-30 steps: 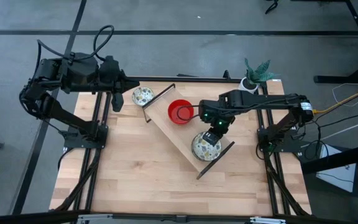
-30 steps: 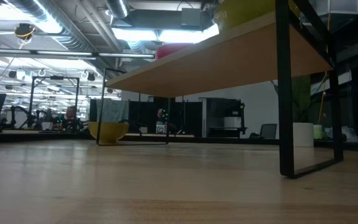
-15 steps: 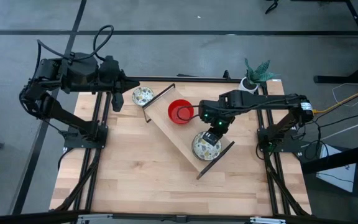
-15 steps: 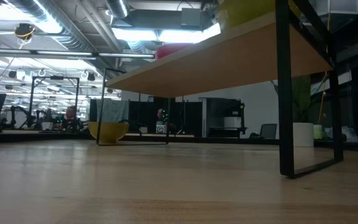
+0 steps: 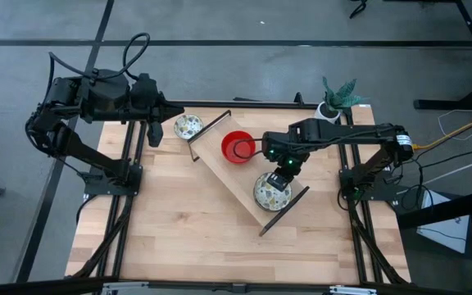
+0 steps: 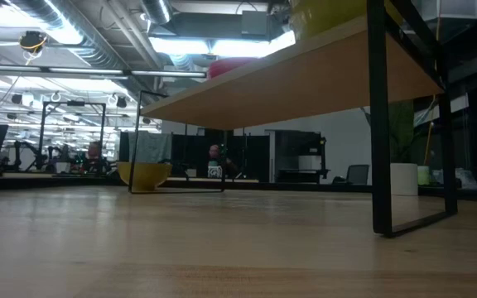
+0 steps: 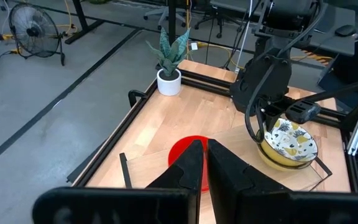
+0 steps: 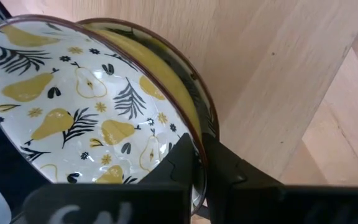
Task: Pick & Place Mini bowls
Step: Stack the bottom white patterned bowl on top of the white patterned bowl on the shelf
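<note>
tabletop [image 5: 179,221]: light wood, a raised wooden shelf [image 5: 229,175] set on it
right tool [image 8: 199,163]: clamped on the rim of a white pear-patterned yellow bowl [image 8: 73,106]
left tool [image 7: 205,163]: fingers pressed together, nothing held

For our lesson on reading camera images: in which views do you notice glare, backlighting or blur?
Low view: bright ceiling lights glare, leaving the raised shelf underside and frame backlit. Right wrist view: the patterned bowl is sharp, while the near fingers are blurred. High view: evenly lit, soft shadows.

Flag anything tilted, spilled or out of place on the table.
The white pear-patterned mini bowl sits tilted inside the yellow bowl beneath it on the raised wooden shelf, its rim pinched by the right gripper. Nothing spilled.
</note>
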